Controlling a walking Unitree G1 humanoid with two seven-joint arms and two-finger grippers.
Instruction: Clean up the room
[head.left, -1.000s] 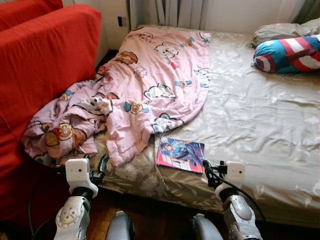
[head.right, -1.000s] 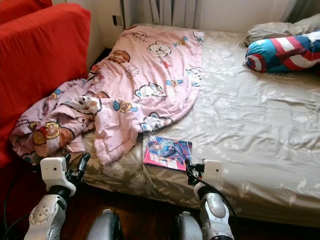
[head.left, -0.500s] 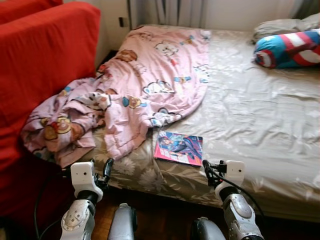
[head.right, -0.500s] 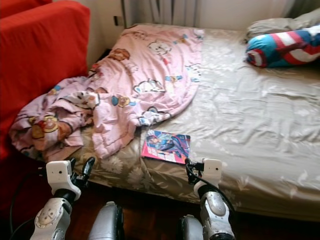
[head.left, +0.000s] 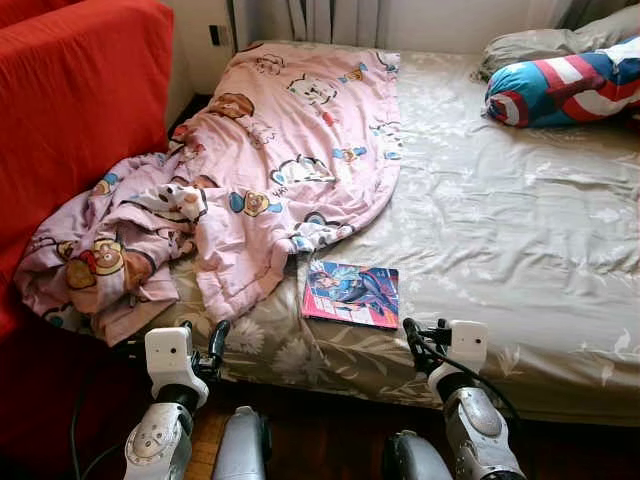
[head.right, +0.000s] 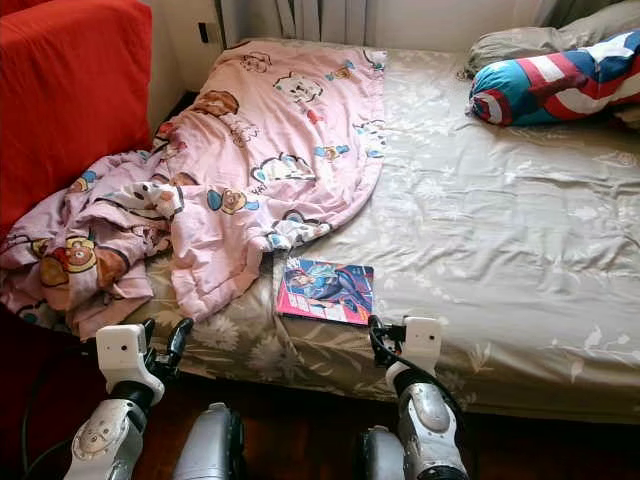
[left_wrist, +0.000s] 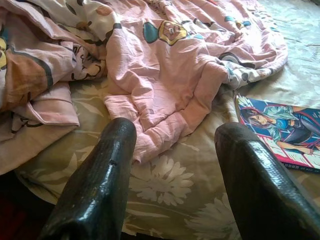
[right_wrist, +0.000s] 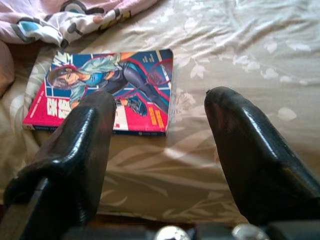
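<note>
A pink cartoon-print blanket (head.left: 290, 150) lies crumpled over the left half of the bed (head.left: 520, 240), and its bunched end hangs off the near-left corner. A pink and blue comic book (head.left: 352, 294) lies flat on the sheet near the bed's front edge, just right of the blanket's hem. My left gripper (head.left: 205, 336) hovers open before the bed edge, below the blanket's hanging fold (left_wrist: 165, 90). Held low in front of the comic book (right_wrist: 107, 92), my right gripper (head.left: 420, 335) is open with nothing between its fingers.
A red sofa (head.left: 70, 110) stands close against the bed's left side. A round blue, red and white striped pillow (head.left: 565, 90) and a grey pillow (head.left: 530, 45) lie at the far right. Dark wooden floor (head.left: 320, 440) shows below the bed edge. Curtains (head.left: 330, 15) hang behind.
The whole picture has shifted, so the camera has moved and the bed now sits more centrally. Both arms keep the same low pose with open grippers.
</note>
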